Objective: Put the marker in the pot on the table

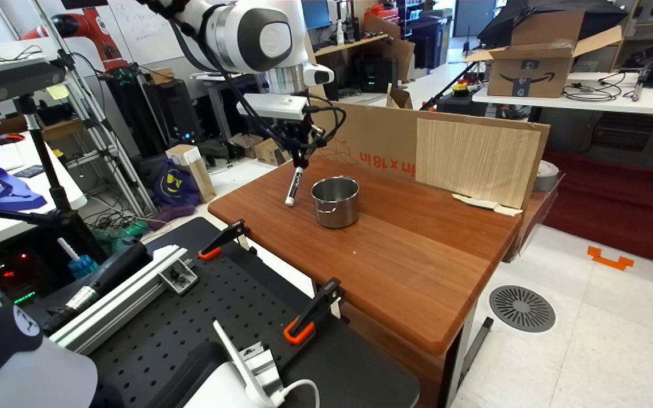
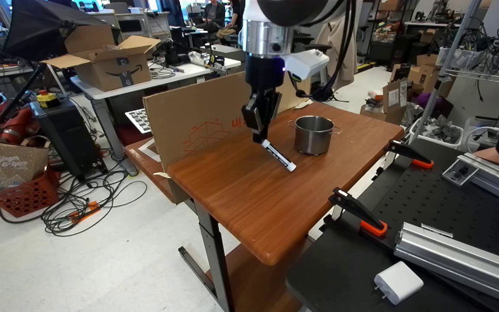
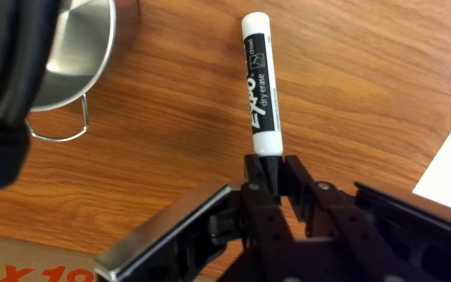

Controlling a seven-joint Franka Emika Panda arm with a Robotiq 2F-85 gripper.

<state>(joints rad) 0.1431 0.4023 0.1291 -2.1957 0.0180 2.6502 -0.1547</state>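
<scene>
The table (image 1: 406, 272) has a smooth, grained, reddish-brown wooden top with rounded corners. In an exterior view the pot (image 1: 340, 207) stands upright near its middle, a tiny pale speck (image 1: 353, 252) showing toward five o'clock from it.

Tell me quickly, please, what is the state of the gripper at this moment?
Gripper: closed, holding the marker by its black end, the white end pointing away from the fingers.

In an exterior view the white-and-black marker (image 2: 279, 156), held by its upper end, slants down rightward just right of frame centre, while the shiny silver pot (image 2: 312, 138), two-handled and open, stands upright farther right on the reddish-brown wooden table (image 2: 241, 186).
</scene>
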